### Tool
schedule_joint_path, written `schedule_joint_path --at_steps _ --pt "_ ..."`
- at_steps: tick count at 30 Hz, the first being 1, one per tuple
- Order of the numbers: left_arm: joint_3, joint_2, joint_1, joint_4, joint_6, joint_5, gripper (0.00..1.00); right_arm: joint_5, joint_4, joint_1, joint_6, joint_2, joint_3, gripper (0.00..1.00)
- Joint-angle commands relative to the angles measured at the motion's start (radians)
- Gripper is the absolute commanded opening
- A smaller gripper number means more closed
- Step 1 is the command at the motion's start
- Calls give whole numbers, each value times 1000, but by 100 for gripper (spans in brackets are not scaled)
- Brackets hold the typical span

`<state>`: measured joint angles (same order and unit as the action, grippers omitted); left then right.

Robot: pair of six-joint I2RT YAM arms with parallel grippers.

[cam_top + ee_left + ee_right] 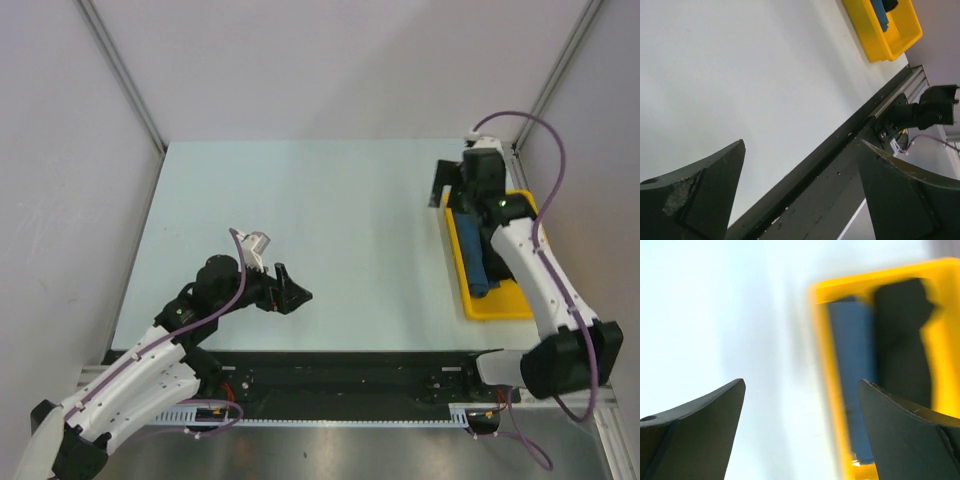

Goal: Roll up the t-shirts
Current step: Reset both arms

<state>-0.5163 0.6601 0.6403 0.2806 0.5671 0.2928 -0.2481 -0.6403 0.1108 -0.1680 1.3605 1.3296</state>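
Two rolled t-shirts lie side by side in the yellow tray (497, 303) at the table's right. The teal-blue one (474, 257) shows in the top view; the black one (902, 340) lies beside the blue one (852, 370) in the blurred right wrist view. My right gripper (447, 190) hovers at the tray's far left corner, open and empty (802, 385), straddling the tray's left rim. My left gripper (293, 287) stands open and empty over bare table near the front (802, 145). The left wrist view catches the tray (875, 42) with the blue roll (881, 14) far off.
A black rail (350, 375) runs along the table's near edge, also seen between the left fingers (840, 170). The right arm (530, 270) reaches over the tray's right side. Grey walls enclose the table on three sides.
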Motion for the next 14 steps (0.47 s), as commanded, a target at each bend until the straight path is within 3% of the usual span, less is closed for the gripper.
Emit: schedule_joint_path --at_steps 1,4,8,14 --pt "-62 -10 -10 51 46 -153 100 -103 90 298 -148 -175 -127 100" --pt "-91 -28 -10 117 57 -230 100 -121 169 470 -192 -267 -234 100" --pt "-62 -79 -10 146 83 -371 100 -89 228 591 -211 -287 -346 99" --pt "-21 -148 -10 72 108 -403 100 -43 333 673 -206 -258 -420 100"
